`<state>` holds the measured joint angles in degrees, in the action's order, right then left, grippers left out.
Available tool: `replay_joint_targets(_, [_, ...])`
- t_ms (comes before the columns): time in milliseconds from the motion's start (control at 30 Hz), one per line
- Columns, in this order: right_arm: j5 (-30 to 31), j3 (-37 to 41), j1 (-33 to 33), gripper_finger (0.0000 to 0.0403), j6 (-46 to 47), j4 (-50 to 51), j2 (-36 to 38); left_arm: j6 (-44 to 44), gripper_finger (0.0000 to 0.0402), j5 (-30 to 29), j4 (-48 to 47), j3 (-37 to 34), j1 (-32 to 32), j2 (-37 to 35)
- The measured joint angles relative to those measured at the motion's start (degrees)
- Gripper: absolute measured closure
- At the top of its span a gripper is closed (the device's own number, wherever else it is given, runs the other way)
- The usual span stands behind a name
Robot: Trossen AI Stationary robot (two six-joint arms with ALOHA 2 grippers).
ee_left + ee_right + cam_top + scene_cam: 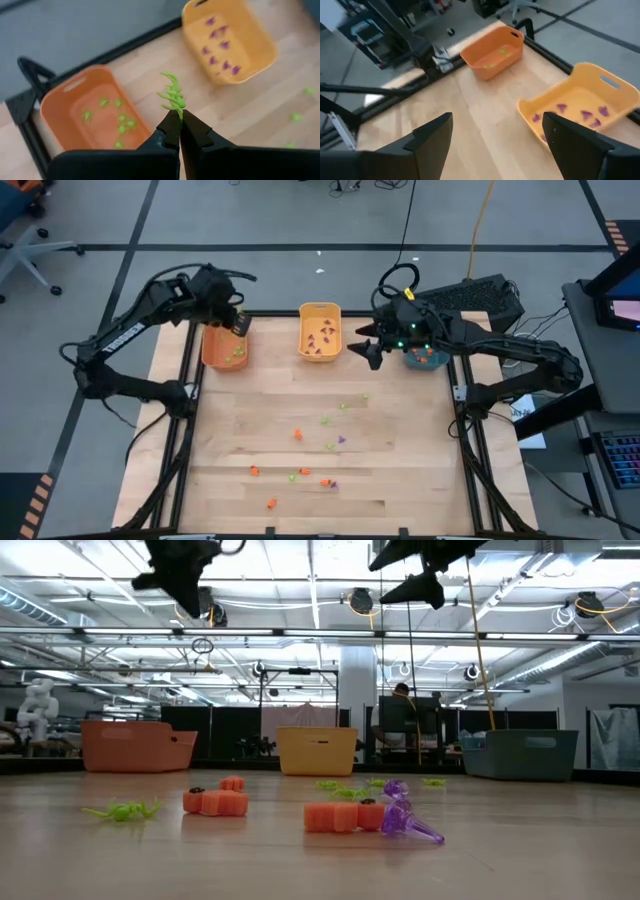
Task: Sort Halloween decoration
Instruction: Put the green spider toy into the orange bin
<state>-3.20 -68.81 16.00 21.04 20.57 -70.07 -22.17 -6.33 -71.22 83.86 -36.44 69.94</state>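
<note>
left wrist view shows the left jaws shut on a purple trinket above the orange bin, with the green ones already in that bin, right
Not quite. The trinket pinched in the left gripper is light green, not purple, as the left wrist view shows. The rest holds: the jaws are shut on it, it hangs near the orange bin, and green trinkets already lie inside that bin. The purple ones sit in the yellow bin.

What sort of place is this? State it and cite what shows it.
Probably a robotics lab or workshop: a wooden table in a black frame with two arms, exposed ceiling pipes and lights over an open hall, and a keyboard on the dark desk beside the rig.
</note>
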Motion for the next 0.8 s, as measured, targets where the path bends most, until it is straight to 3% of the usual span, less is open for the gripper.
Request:
replay_joint_targets(200, [-0.04, -0.01, 1.81, 0.0106, -3.55, 3.31, 0.13, 2.2, 0.0402, 7.02, 0.45, -6.57, -9.12, 2.77])
replay_joint_targets(400, [-0.08, -0.01, 1.93, 0.0106, -3.53, 9.13, 0.15, 3.27, 0.0402, 13.89, 4.17, -13.95, -14.31, 7.49])
replay_joint_targets(800, [0.26, -0.01, 3.03, 0.0106, -7.4, 8.8, 0.1, 4.84, 0.0402, 13.18, 7.84, -17.78, -18.68, 16.57])
